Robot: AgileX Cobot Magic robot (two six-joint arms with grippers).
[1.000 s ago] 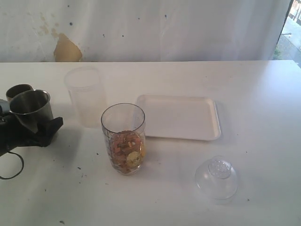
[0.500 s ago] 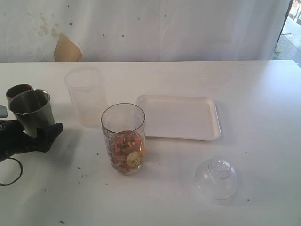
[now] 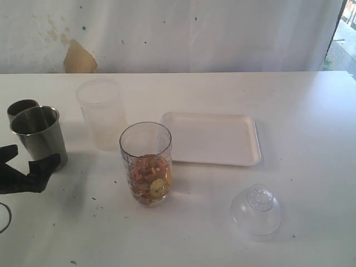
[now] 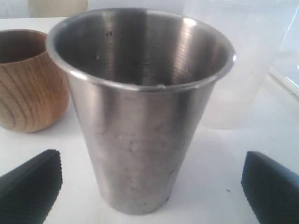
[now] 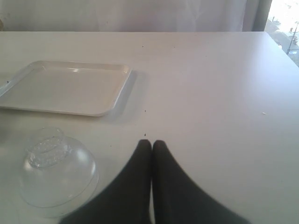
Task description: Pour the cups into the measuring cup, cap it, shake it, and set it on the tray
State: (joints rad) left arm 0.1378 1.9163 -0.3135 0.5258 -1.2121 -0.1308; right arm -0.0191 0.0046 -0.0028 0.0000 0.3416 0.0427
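Tall clear graduated measuring cup stands centre frame, part-filled with colourful pieces. At left, one brushed-steel tumbler half hides one rounded wooden cup. The left gripper, cropped by the edge, gapes clear of the tumbler, while the right gripper is pinched closed, empty.

The exterior view stands off the table, raised and tilted down toward the back wall, far enough to take in most of the worktop. The left wrist view sits low and very near, looking level past the left gripper at one steel cup, seen at the exterior view's left edge. The right wrist view looks from higher, over the right gripper, across the tray and clear dome lid, also in the exterior view.
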